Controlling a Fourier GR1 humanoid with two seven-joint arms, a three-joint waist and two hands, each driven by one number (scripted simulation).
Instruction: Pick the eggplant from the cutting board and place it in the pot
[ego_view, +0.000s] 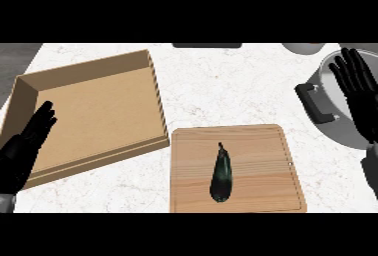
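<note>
Dark slender eggplant (221, 173) lying on pale wooden cutting board (269, 145); black left hand (28, 140), right hand (359, 87) over round grey pot (332, 75), both straight-fingered, empty.

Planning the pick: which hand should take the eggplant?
Likely the right hand: it hovers at the pot, where the eggplant must go; the left hand rests over the wooden tray, far from it.

Open counter (221, 90) between cutting board (258, 172) and pot (325, 75)
</note>
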